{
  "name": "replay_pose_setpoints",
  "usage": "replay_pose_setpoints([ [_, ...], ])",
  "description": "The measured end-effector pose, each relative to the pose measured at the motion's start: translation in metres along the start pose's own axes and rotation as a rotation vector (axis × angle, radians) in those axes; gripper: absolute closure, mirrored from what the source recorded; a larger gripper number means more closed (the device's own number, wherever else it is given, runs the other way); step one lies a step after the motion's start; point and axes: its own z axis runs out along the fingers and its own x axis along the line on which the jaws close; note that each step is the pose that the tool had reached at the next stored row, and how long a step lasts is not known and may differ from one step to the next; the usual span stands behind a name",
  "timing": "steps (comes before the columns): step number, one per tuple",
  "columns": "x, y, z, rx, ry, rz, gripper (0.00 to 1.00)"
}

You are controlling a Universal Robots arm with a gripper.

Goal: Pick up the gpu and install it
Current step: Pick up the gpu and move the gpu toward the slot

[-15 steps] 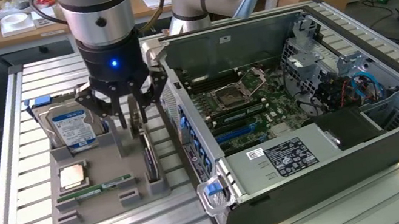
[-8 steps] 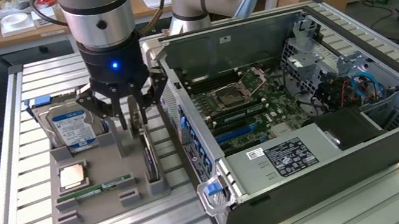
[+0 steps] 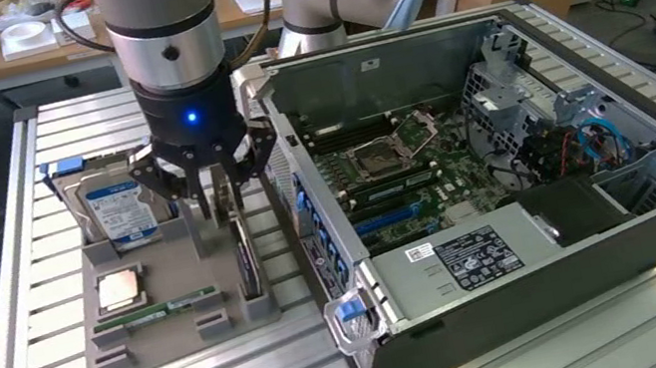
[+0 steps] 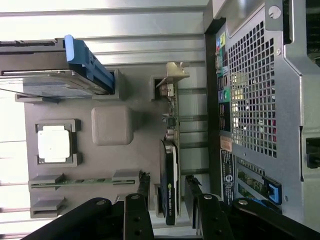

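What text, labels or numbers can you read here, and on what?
Nothing reads clearly.
gpu edge: pale print, too small to read.
hard drive blue label: blurred.
black label inside the computer case: white print, too small.
white sticker beside it: too small.

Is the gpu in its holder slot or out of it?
In. The gpu stands on edge in the grey tray's slot, with the open gripper straddling it.
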Motion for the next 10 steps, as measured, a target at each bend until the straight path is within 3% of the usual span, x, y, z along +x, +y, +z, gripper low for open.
replay_pose_setpoints([
  [10,0.0003,-0.0005,0.011,0.0,0.0,0.0,0.58],
])
